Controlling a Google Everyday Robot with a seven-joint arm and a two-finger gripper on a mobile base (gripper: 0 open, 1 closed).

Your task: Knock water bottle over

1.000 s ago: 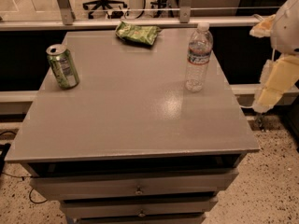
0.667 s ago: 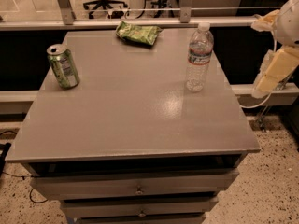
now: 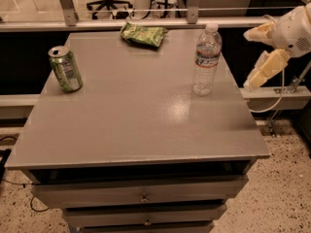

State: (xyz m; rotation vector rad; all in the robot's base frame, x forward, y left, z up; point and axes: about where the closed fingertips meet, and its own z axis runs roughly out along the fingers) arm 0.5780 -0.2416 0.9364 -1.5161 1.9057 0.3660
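Observation:
The water bottle (image 3: 206, 59) is clear ribbed plastic with a white cap and a white, red and blue label. It stands upright near the right edge of the grey cabinet top (image 3: 131, 115). My gripper (image 3: 249, 59) hangs in the air off the cabinet's right side, a short way to the right of the bottle at about its height. Its two pale fingers (image 3: 266, 68) are spread apart with nothing between them. It does not touch the bottle.
A green drink can (image 3: 65, 68) stands near the left edge. A green snack bag (image 3: 144, 33) lies at the back middle. A rail and an office chair are behind the cabinet; drawers are below the front edge.
My gripper has lowered and come a little leftward toward the bottle's side. The bottle, can and bag have not moved.

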